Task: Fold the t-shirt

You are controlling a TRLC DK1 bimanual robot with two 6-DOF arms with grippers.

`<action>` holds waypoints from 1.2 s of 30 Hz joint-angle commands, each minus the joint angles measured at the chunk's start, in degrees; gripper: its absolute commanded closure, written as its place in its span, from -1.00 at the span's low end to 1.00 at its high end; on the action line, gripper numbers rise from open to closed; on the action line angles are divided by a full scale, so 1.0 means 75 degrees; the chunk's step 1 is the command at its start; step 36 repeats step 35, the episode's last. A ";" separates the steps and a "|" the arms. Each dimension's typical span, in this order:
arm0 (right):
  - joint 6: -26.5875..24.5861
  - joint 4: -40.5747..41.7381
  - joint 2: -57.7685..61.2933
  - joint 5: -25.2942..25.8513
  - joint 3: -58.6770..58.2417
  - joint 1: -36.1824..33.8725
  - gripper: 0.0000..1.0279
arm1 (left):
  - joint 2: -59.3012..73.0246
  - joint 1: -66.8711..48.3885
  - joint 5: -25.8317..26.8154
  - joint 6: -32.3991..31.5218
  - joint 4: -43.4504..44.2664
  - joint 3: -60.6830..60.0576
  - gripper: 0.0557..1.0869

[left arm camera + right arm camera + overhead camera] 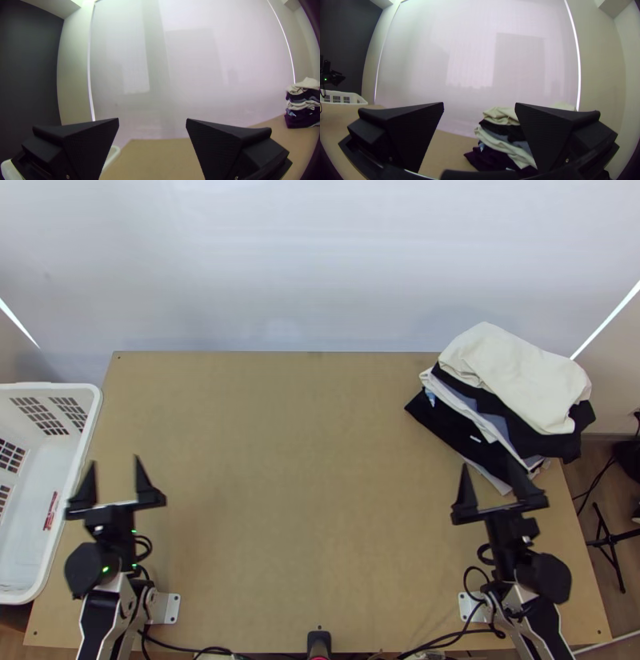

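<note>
Has left gripper (pixel 115 462) and right gripper (pixel 489 462) up front, both spread wide, flanking middle of wooden table (pixel 312 500).
Puts folded clothes stack (pixel 520 372) at far right corner, covering that corner and poking past right edge; cannot tell which layer counts as t-shirt. Piles cream on top, then black, grey and whitish, with dark cloth near bottom; leaves lower edges uneven, fanning toward middle. Shows right gripper's inner finger just beside stack's near edge in top view, outer one overlapping it; cannot tell about contact. Sets white basket (pixel 94 420) along left edge, beside left gripper. Gives wide working room between stack and basket, far edge to near edge; runs black cables (pixel 210 650) along near edge.
</note>
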 commanded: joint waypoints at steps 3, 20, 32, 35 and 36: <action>-0.0019 -0.2322 0.0061 -0.0329 -0.0165 0.0075 -0.93 | -0.0360 -0.0305 0.0688 -0.1082 -0.1573 -0.0480 -0.90; -0.0054 -0.2533 -0.0162 -0.0364 -0.0141 -0.0054 -0.93 | -0.0360 -0.0200 0.0817 -0.0941 -0.1702 -0.0468 -0.90; -0.0054 -0.2533 -0.0162 -0.0364 -0.0141 -0.0054 -0.93 | -0.0360 -0.0200 0.0817 -0.0941 -0.1702 -0.0468 -0.90; -0.0054 -0.2533 -0.0173 -0.0364 -0.0141 -0.0054 -0.93 | -0.0360 -0.0200 0.0817 -0.0941 -0.1702 -0.0468 -0.90; -0.0054 -0.2533 -0.0173 -0.0364 -0.0141 -0.0054 -0.93 | -0.0360 -0.0200 0.0817 -0.0941 -0.1702 -0.0468 -0.90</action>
